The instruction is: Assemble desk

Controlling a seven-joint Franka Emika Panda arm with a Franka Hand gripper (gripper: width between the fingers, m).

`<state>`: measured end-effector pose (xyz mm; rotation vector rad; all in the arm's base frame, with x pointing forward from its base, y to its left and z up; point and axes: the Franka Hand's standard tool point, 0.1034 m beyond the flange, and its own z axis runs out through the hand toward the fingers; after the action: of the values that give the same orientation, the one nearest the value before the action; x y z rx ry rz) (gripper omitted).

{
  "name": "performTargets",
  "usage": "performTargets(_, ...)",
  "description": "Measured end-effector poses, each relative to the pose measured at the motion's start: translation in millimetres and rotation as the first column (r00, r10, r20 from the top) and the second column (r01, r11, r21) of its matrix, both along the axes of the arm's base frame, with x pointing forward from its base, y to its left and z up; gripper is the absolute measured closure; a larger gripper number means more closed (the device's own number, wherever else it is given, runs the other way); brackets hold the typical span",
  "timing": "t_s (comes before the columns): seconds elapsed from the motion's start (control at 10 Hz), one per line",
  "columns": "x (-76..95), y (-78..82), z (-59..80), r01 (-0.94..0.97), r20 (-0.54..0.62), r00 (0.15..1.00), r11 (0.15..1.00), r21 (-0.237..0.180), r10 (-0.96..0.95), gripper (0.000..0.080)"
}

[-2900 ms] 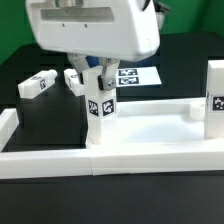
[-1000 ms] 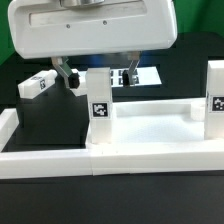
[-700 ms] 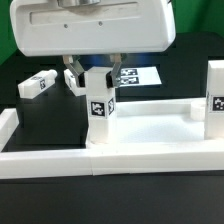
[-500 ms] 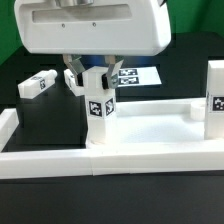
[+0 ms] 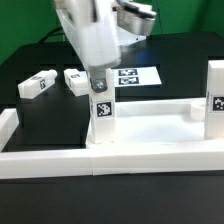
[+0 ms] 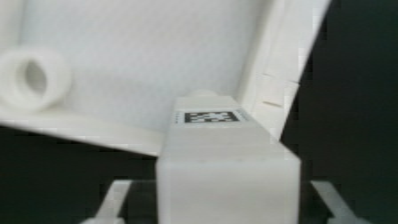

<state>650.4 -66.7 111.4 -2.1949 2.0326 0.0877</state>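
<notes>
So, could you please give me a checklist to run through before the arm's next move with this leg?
1. Grip: ok, the gripper is closed on the held leg.
2. Held leg upright on the desk top: ok.
3. Held leg fully seated in its socket: cannot tell, the joint does not show.
4. Open socket unobstructed: ok.
5. Spare legs lying loose on the table: ok.
6. Standing leg at the exterior view's right upright: ok.
</notes>
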Motion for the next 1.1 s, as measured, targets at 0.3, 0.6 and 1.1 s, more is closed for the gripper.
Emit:
performTargets(0.3,0.1,1.4,-0.6,0.137,-0.02,0.99,0.991,0.005,-0.137,0.0506)
performTargets(0.6,1.3,-1.1,-0.8,0.402,-0.052,0.915,0.915,0.024,-0.401,0.0506)
performTargets(1.1,0.8,-0.4,-0.3,0.437,-0.05,0.899,0.9,0.011,-0.436,0.0498)
